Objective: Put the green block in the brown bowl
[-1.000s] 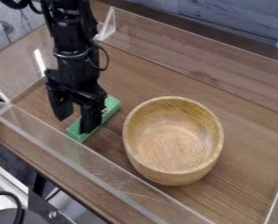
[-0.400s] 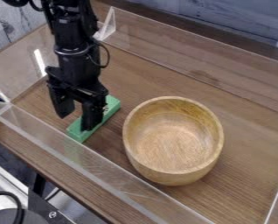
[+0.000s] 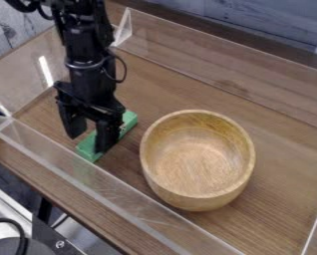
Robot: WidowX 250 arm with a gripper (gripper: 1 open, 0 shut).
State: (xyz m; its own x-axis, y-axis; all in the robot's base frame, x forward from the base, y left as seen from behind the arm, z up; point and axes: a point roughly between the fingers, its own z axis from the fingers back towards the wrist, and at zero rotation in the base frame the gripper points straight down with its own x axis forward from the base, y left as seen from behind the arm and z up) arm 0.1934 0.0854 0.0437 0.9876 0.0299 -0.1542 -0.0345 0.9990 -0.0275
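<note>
Jaws spread wide and pointing straight down, the black gripper (image 3: 90, 132) stands low over the green block (image 3: 112, 133), its two fingers (image 3: 72, 122) straddling the near end of the bar without visibly clamping it. That block lies flat on the wooden table (image 3: 241, 95), most of it hidden behind the fingers, with its far end poking out toward the brown bowl (image 3: 197, 157). Just beside the block sits the bowl, upright, the two close but apart.
</note>
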